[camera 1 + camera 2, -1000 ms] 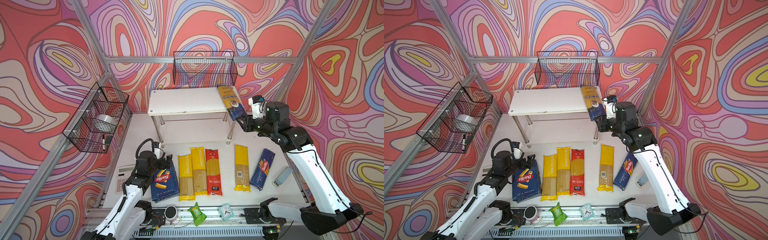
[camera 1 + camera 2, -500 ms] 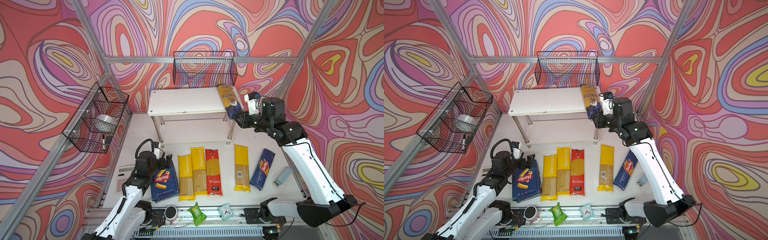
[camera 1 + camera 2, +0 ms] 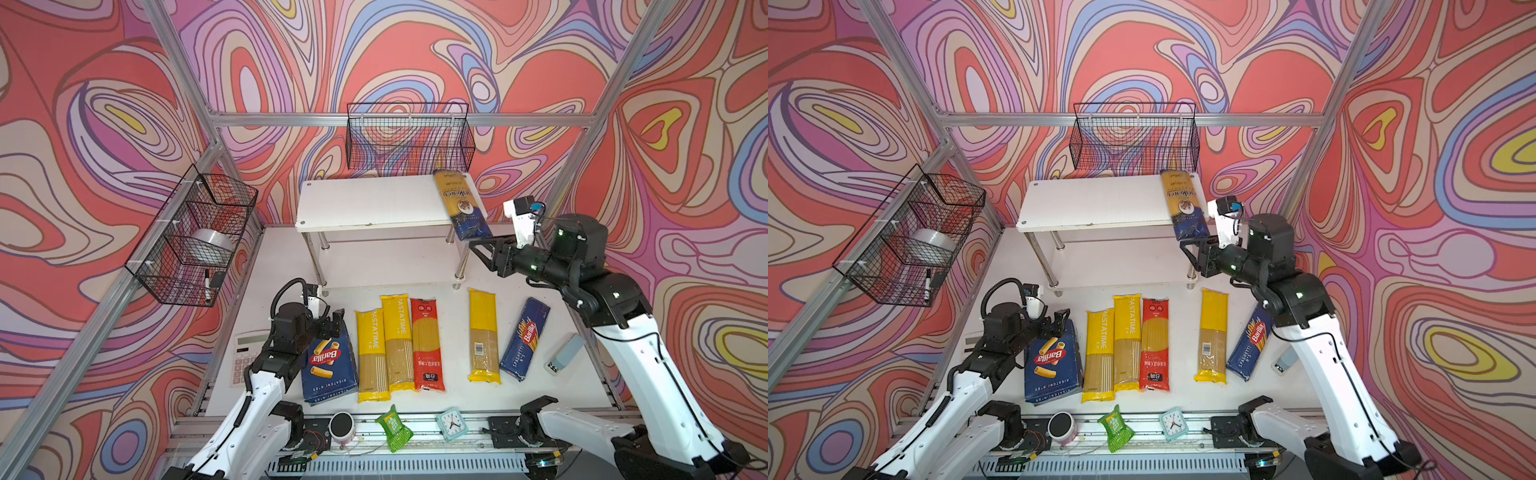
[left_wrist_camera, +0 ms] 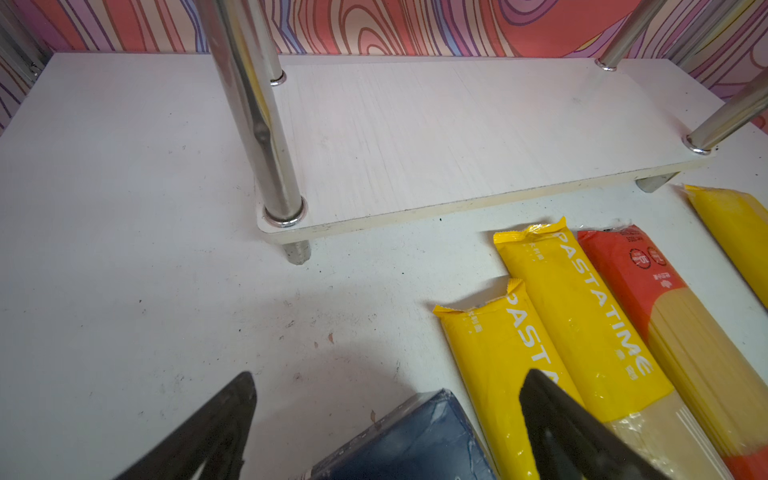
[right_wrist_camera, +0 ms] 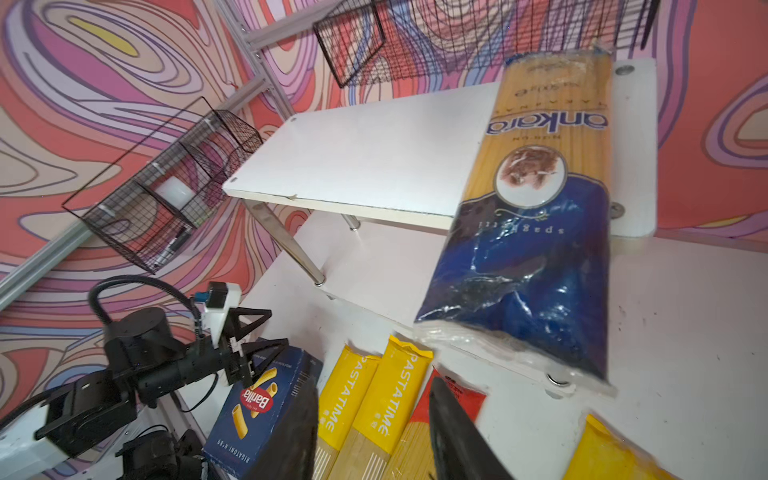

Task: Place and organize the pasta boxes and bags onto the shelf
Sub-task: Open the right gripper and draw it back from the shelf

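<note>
The gold and dark blue bag (image 3: 459, 203) (image 5: 536, 199) lies on the right end of the white shelf's top tier (image 3: 365, 203), its blue end hanging over the front edge. My right gripper (image 3: 474, 246) (image 5: 372, 386) is open just below that end, holding nothing. On the table lie the rigatoni box (image 3: 330, 365), two yellow bags (image 3: 372, 353) (image 3: 398, 340), a red bag (image 3: 427, 345), a third yellow bag (image 3: 483, 332) and the spaghetti box (image 3: 524, 338). My left gripper (image 3: 332, 322) (image 4: 388, 376) hangs open over the rigatoni box's far corner (image 4: 407, 440).
A black wire basket (image 3: 409, 137) hangs on the back wall above the shelf. Another basket (image 3: 195, 237) on the left wall holds a tape roll. A calculator (image 3: 245, 357), speaker (image 3: 341, 426), green packet (image 3: 392, 428), clock (image 3: 451, 424) and grey device (image 3: 565, 355) sit around the table's edges.
My right gripper pushed the gold and blue bag further onto the top tier, then opened, let it go and backed slightly away from its end. The left arm has not moved.
</note>
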`<state>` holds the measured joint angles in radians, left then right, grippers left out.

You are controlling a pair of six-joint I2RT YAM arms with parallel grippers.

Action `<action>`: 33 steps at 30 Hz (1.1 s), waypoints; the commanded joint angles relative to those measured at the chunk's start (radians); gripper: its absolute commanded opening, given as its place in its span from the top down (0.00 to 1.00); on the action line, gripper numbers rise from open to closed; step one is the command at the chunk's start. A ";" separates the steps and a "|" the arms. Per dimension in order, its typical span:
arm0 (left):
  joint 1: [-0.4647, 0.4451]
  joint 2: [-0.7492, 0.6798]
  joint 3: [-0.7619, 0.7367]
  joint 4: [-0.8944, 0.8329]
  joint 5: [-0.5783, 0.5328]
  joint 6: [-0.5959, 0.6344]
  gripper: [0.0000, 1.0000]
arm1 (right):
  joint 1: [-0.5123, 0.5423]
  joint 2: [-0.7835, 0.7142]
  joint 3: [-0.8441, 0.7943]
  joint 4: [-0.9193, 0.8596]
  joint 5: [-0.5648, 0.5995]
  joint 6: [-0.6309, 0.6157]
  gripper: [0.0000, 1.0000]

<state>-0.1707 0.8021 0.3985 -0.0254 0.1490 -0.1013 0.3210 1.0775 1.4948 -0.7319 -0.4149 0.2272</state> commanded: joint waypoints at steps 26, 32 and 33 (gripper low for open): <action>-0.004 -0.029 -0.016 0.015 0.023 0.012 0.00 | 0.152 -0.036 -0.287 -0.103 0.050 -0.038 0.53; -0.004 -0.030 -0.017 0.015 0.021 0.010 0.00 | 0.257 -0.019 -0.384 -0.082 0.168 0.008 0.51; -0.004 -0.027 -0.015 0.017 0.021 0.010 0.00 | 0.275 -0.010 -0.395 -0.087 0.197 0.024 0.50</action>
<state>-0.1707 0.7795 0.3965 -0.0254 0.1604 -0.1009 0.5541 1.0634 1.1194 -0.8005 -0.3054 0.2211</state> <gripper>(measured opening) 0.999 0.492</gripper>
